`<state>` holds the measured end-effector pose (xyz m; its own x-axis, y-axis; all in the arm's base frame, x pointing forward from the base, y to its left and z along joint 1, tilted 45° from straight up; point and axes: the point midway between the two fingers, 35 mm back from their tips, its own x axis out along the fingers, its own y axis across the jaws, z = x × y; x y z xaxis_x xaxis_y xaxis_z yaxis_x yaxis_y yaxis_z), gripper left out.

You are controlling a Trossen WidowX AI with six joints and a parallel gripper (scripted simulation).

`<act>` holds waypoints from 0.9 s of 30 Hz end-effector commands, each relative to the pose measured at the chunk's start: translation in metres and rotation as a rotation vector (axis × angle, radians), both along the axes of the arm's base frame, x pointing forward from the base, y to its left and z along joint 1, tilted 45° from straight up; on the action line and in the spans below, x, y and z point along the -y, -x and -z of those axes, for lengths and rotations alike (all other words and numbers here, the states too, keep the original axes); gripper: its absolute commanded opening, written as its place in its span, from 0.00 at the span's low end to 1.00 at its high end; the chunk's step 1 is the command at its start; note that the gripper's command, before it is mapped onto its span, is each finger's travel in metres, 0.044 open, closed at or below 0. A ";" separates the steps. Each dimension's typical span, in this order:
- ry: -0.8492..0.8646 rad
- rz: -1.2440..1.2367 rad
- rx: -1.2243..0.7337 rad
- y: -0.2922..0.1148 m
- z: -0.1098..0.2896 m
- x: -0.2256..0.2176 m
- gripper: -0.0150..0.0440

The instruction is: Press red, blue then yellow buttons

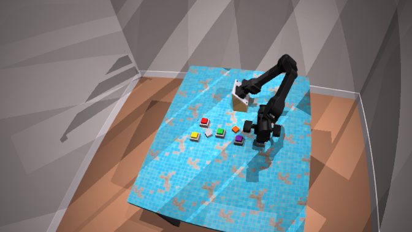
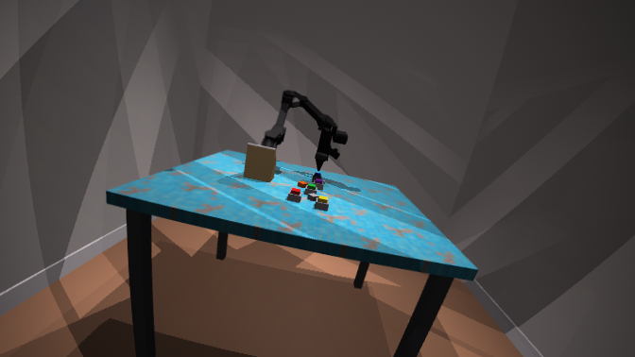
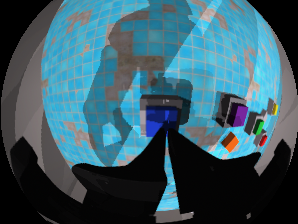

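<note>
Gripper (image 3: 164, 137) closed narrow, holding nothing, tip just above the blue button (image 3: 160, 117)

Arm bent low over the button row

Closed gripper (image 1: 259, 143) points down beside the purple button (image 1: 239, 139); red button (image 1: 205, 121), yellow button (image 1: 194, 135) and green button (image 1: 220, 132) sit apart, leftward.

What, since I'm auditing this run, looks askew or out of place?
The grey block and orange block lie turned diagonally beside the squarely set buttons. Nothing spilled or broken. The shut gripper points at the blue button.
</note>
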<state>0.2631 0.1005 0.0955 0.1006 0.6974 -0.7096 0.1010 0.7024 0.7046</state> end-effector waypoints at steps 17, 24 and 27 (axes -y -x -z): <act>0.020 0.027 -0.018 -0.002 -0.039 0.067 0.29; 0.068 0.068 -0.054 -0.033 0.016 0.146 0.29; 0.072 0.057 -0.048 -0.040 0.043 0.181 0.29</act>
